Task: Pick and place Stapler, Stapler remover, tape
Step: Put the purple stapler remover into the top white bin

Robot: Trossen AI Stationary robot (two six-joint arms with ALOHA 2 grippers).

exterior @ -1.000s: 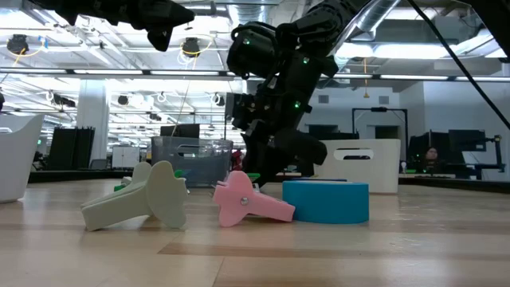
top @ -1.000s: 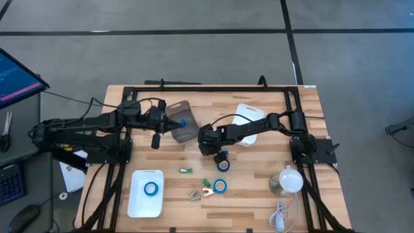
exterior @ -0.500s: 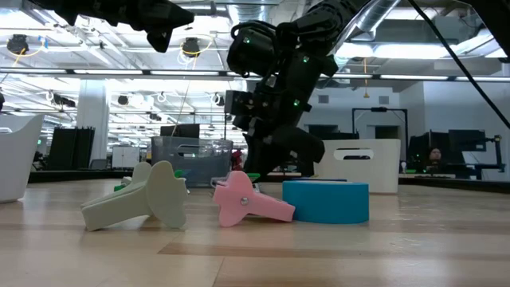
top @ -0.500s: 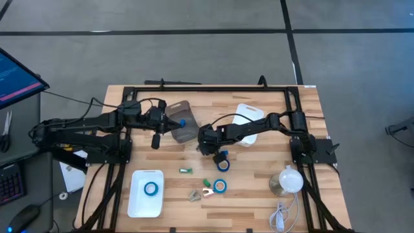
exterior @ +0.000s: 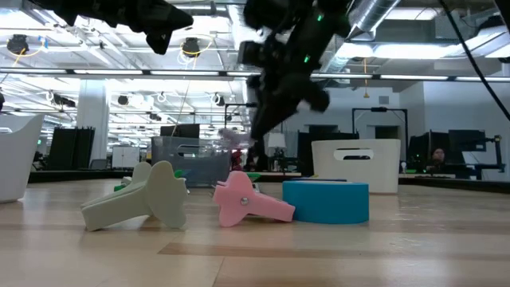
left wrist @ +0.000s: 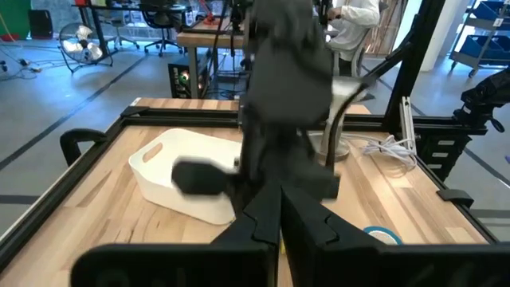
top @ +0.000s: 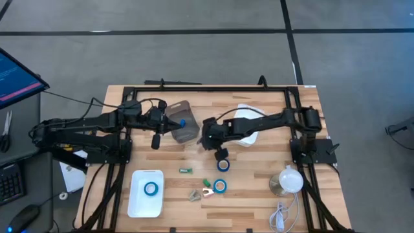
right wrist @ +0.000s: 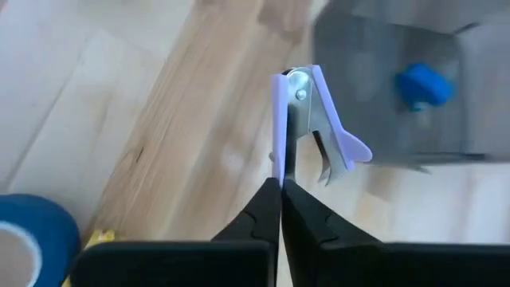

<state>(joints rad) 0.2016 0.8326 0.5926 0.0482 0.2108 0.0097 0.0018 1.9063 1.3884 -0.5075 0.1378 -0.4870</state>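
Note:
My right gripper hangs above the table's middle, shut on a lilac staple remover. It is beside a clear grey bin holding a small blue thing; whether that is the stapler I cannot tell. Two blue tape rolls lie on the wood nearer the front edge. Another tape roll sits in a white tray. A pink remover and a pale green one lie by the front tape. My left gripper waits shut, left of the clear bin. My right gripper pinches one flat lilac wing of the staple remover between its two fingertips. The fingers slant down from the table's right side. The remover sticks out past the fingertips, its metal claws and other wing free, lifted clear of the table.
A white handled bin stands behind the right arm. A small green piece lies in front of the clear bin. A lamp and its cable are at the front right. Black frame rails run along the table's edges.
My right gripper has risen from the tabletop near the clear bin, mostly in the last half second, and has tipped a little. The lilac staple remover has come up with it, clear of the wood. The tape rolls and other removers lie as before.

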